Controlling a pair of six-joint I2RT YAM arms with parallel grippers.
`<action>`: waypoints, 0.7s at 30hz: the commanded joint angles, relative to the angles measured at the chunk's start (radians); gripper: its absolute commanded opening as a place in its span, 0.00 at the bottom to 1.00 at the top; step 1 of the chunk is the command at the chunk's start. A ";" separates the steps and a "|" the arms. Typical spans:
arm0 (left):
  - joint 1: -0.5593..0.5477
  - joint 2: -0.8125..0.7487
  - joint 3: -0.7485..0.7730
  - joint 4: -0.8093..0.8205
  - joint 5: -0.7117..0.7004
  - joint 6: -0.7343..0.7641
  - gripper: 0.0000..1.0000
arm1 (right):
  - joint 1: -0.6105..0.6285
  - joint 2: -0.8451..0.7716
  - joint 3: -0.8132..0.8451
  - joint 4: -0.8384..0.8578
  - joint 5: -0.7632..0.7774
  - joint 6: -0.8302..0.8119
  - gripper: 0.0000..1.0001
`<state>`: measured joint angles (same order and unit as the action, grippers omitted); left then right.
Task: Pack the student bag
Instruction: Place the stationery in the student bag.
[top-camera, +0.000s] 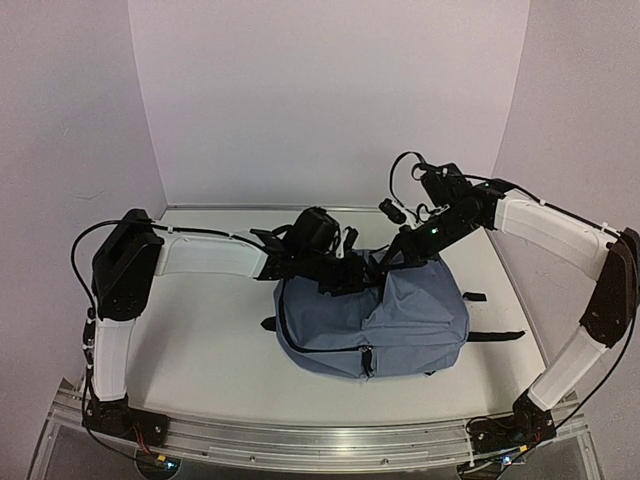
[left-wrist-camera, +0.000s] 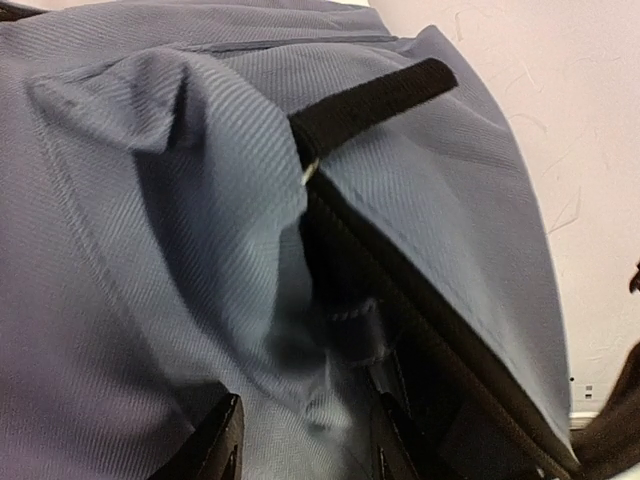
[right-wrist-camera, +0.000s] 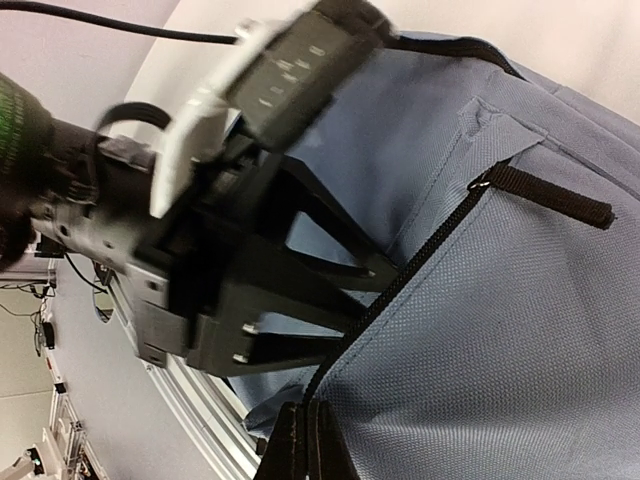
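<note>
The slate-blue backpack lies on the white tabletop, about midway between the near and far edges and a little toward the right edge; its black straps trail out toward that edge. The bag's far side is drawn up into a peak where both arms meet it.

The left gripper reaches in from the left edge onto the bag's far left part; its fingers stand spread, with a slack fold of the blue cloth between them. Just beyond them the main zipper gapes, dark inside, and a black fabric pull tab sticks out above the gap.

The right gripper comes in from the right edge and sits at the top of the peak; its fingers are pressed together, pinching the edge of the backpack at the zipper line. In the right wrist view the left gripper is just beside it, its two fingers pointing at the opening.
</note>
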<state>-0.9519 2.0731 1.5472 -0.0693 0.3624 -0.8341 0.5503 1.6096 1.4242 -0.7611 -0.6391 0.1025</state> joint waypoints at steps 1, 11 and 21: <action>-0.007 0.060 0.096 -0.046 -0.014 0.015 0.40 | 0.001 -0.050 0.016 0.071 -0.087 0.021 0.00; -0.008 0.006 0.028 -0.011 -0.006 0.003 0.00 | -0.006 -0.057 -0.024 0.078 -0.027 0.003 0.00; 0.017 -0.214 -0.168 0.105 0.084 0.023 0.00 | -0.008 -0.032 -0.073 0.083 0.046 -0.030 0.00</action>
<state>-0.9442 1.9696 1.4299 -0.0454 0.3476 -0.8261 0.5461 1.5953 1.3633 -0.7309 -0.6289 0.0950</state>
